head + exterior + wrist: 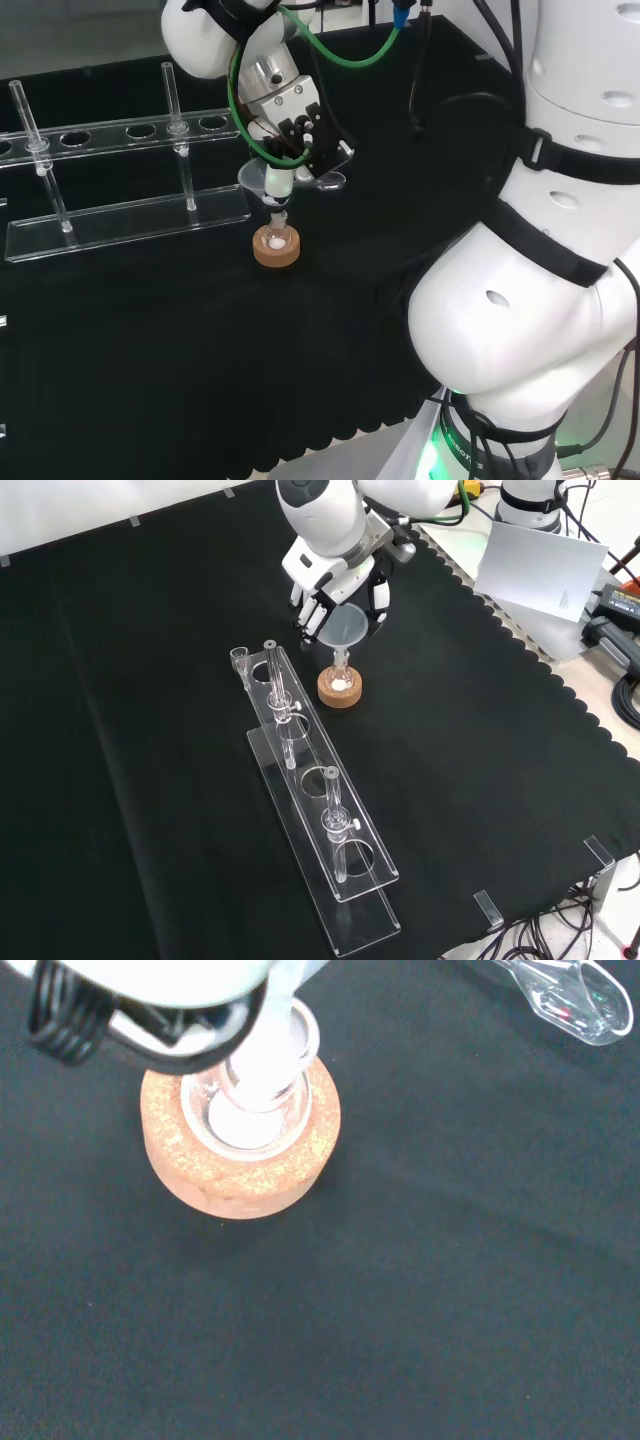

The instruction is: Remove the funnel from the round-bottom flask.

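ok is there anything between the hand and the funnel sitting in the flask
Nothing visible. The hand is already at the funnel, its fingers curled around the cone, with the stem in the round-bottom flask on its cork ring. The test tube rack stands off to one side.

Below my hand (335, 585), the translucent plastic funnel (342, 628) sits in the round-bottom glass flask (339, 679), on its round cork ring stand (339, 690).
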`<state>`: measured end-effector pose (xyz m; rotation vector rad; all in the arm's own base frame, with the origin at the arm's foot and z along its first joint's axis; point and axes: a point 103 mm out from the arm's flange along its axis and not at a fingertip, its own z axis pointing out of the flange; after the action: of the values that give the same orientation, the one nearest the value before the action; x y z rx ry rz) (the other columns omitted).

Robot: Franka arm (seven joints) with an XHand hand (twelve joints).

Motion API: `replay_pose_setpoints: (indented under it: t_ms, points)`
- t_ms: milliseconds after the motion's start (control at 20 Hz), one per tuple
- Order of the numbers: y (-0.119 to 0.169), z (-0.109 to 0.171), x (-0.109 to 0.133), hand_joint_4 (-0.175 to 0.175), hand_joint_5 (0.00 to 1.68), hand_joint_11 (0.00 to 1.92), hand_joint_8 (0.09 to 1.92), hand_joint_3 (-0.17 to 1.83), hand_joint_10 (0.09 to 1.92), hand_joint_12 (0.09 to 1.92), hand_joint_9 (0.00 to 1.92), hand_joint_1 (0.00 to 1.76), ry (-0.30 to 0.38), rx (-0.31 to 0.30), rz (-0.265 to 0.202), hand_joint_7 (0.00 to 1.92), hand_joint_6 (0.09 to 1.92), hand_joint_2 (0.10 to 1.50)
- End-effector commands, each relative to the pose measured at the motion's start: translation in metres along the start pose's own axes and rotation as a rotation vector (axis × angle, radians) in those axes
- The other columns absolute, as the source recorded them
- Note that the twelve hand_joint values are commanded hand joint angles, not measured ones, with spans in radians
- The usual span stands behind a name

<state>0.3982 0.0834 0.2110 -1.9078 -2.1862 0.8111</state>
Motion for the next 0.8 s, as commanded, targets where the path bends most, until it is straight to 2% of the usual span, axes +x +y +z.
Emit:
replay_pose_setpoints:
  t_ms: [50,500,800]
  points:
    - [-0.008,-0.009,-0.006,0.028,0.79,0.8,0.68,0.64,0.37,1.11,1.11,0.99,0.013,-0.015,0.006,0.61,0.65,0.65]
    - [-0.017,-0.018,-0.013,0.035,0.88,0.81,0.69,0.65,0.36,1.11,1.12,0.99,0.079,-0.055,0.013,0.62,0.72,0.66]
    - [-0.024,-0.029,-0.015,0.038,0.94,0.81,0.7,0.65,0.36,1.11,1.12,0.99,0.089,-0.077,0.016,0.63,0.74,0.66]
